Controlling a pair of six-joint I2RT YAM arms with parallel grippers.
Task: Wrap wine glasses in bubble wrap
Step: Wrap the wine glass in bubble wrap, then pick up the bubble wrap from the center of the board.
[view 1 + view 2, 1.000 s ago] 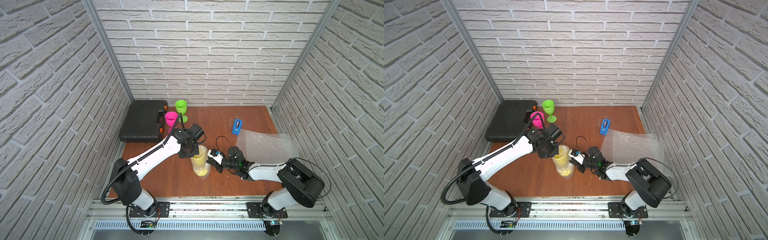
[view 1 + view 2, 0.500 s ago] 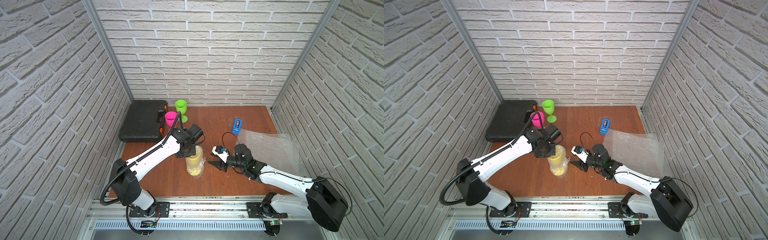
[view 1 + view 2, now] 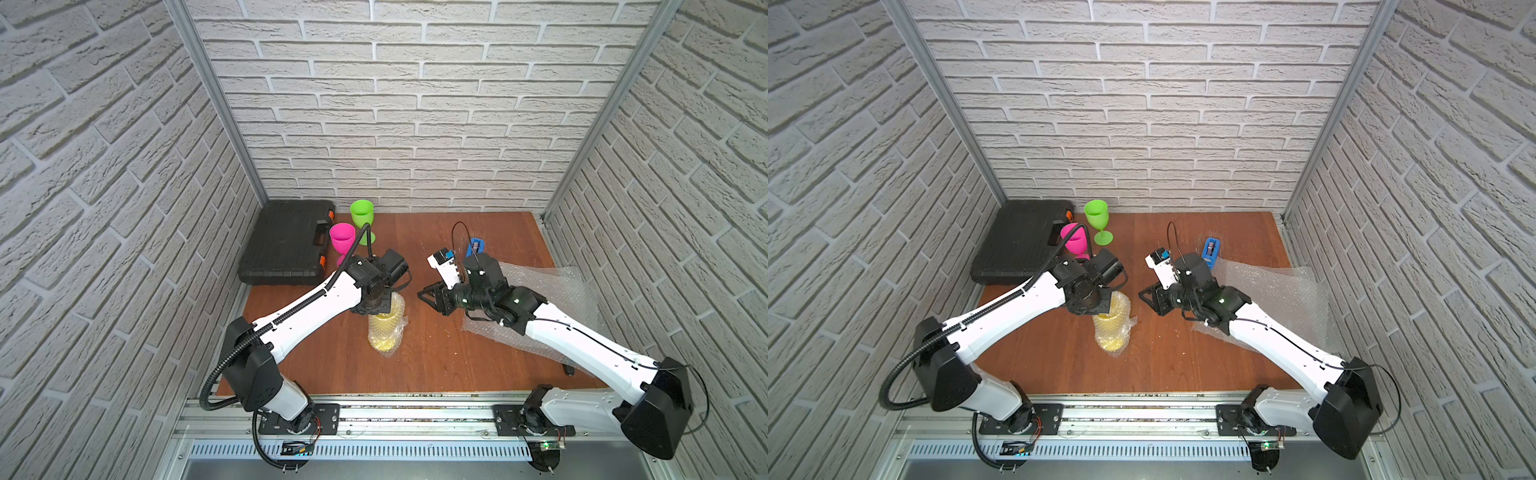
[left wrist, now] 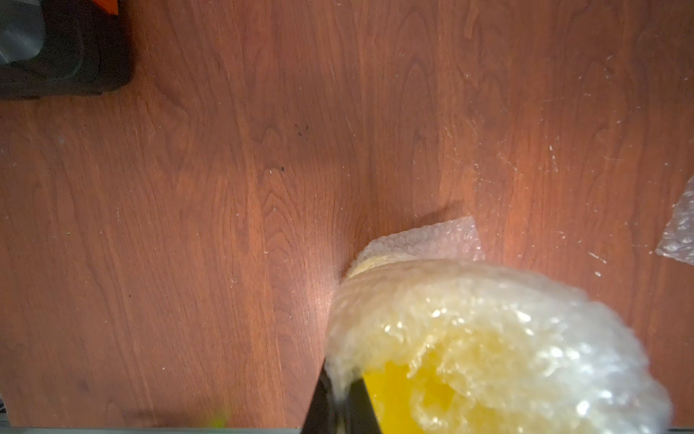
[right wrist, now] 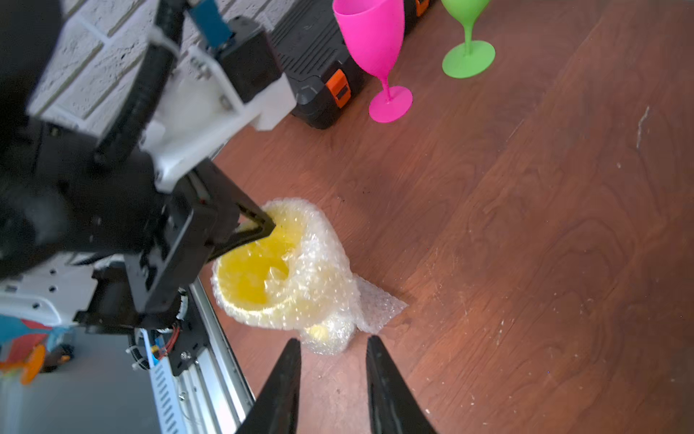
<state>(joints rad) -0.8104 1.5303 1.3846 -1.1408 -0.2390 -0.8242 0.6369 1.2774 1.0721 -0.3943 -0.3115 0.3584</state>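
My right end effector (image 3: pixel 430 297) is now sitting back from the yellow goblet (image 3: pixel 384 332), which it was touching a second ago; there is bare counter (image 3: pixel 415 365) between them.

In both top views, my left end effector (image 3: pixel 380 307) is reaching down onto the goblet's rim. The goblet is standing mid-counter, bundled in wrap (image 3: pixel 397 328). A spare sheet (image 3: pixel 557 291) is lying under my right arm, with the dispenser (image 3: pixel 475 247) just behind it. The pink goblet (image 3: pixel 343 239) and green goblet (image 3: pixel 362 214) are standing bare at the back, beside the case (image 3: pixel 286 245). In a top view the same layout is showing: yellow goblet (image 3: pixel 1113 328), right end effector (image 3: pixel 1148 297), sheet (image 3: pixel 1279 291).

In the left wrist view, my finger (image 4: pixel 338 406) is pressing at the rim, with the yellow goblet (image 4: pixel 405 394) and its wrap (image 4: pixel 488 319) filling the corner.

In the right wrist view, my right end effector (image 5: pixel 332 375) is hanging with its jaws apart, gripping nothing and aiming at the wrapped foot. My left end effector (image 5: pixel 259 225) is clamping together on the yellow goblet (image 5: pixel 255 270) at its rim, wrap and all. The pink goblet (image 5: pixel 371 41) and green goblet (image 5: pixel 467 56) are standing upright beyond it.
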